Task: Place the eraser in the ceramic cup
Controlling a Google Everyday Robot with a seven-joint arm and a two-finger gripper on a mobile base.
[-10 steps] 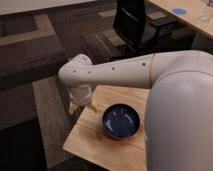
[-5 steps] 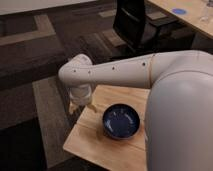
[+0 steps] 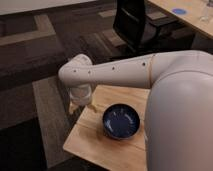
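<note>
Jaws are part open; the gripper (image 3: 79,105) hangs over the wooden table's (image 3: 95,147) far left corner, near the dark blue bowl (image 3: 121,121). Neither eraser nor ceramic cup can be seen.

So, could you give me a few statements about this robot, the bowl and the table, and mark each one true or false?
1. The bowl on the table is dark blue. True.
2. The gripper hangs right above the bowl. False: it is down at the table's far corner, to the left of the bowl in the picture.
3. A black chair stands on the carpet beyond the table. True.
4. The arm reaches in from the left side of the picture. False: it comes in from the right and bends down at its left end.
</note>
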